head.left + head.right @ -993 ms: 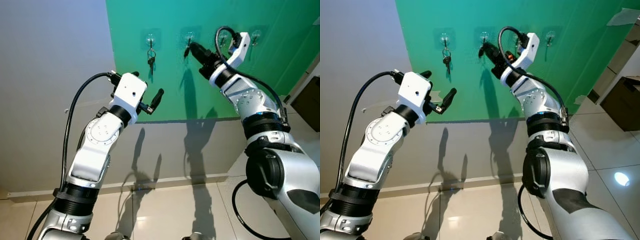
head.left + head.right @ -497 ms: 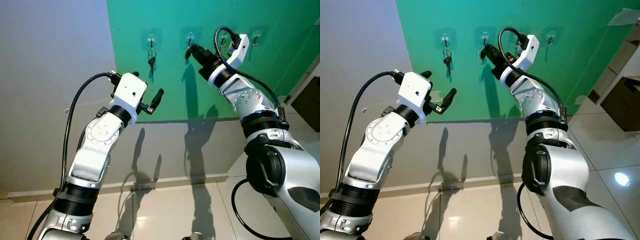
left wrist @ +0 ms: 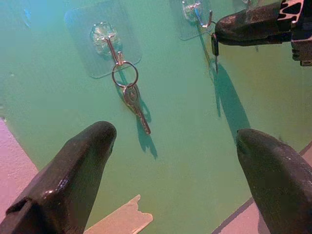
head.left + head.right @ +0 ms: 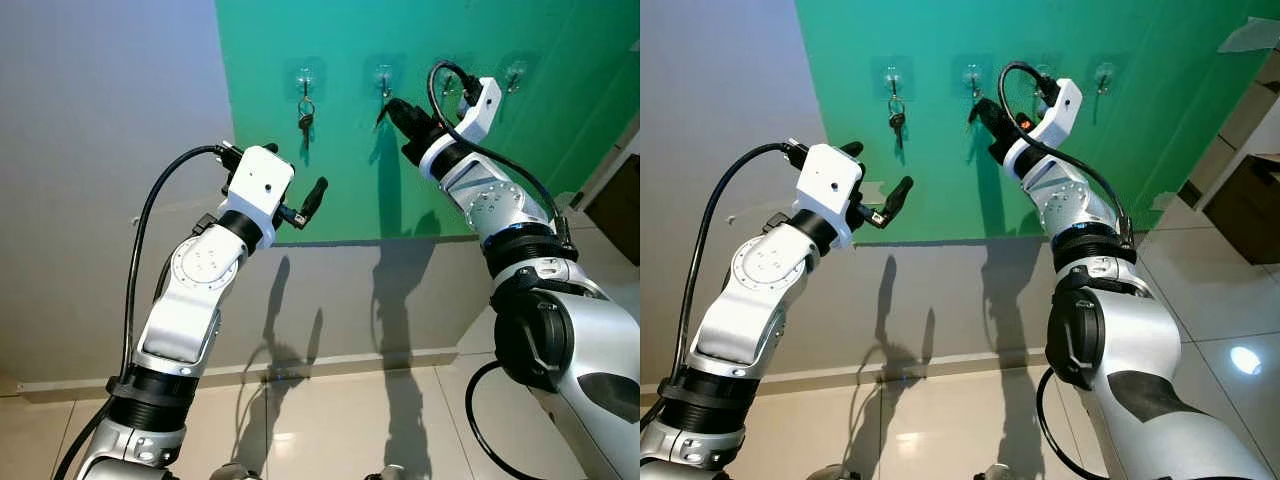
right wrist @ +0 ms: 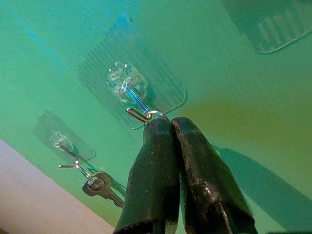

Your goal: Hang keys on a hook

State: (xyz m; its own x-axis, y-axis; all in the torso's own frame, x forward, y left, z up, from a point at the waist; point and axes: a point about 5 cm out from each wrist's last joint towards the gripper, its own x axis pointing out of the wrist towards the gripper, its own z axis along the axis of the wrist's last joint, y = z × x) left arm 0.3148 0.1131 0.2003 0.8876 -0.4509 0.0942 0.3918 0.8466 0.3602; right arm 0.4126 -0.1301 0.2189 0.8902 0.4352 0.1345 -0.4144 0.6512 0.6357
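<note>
On the green wall (image 4: 340, 180), a bunch of keys (image 4: 304, 118) hangs from the leftmost clear adhesive hook (image 4: 303, 76). My right gripper (image 4: 390, 108) is raised just below the second hook (image 4: 382, 74) and shut on another key ring (image 5: 155, 115). A small key (image 3: 215, 52) dangles under its fingertips. That ring sits against the hook's metal tip (image 5: 137, 116); I cannot tell whether it is looped over it. My left gripper (image 4: 296, 178) is held up lower and to the left, open and holding nothing, pointing at the wall.
Two more clear hooks (image 4: 513, 70) sit further right on the green wall. A grey wall (image 4: 100, 150) lies to the left, tiled floor (image 4: 330, 430) below, and dark furniture (image 4: 615, 205) at the far right.
My right gripper has eased slightly down and right, so the second hook now shows above its fingertips. The left arm has not moved.
</note>
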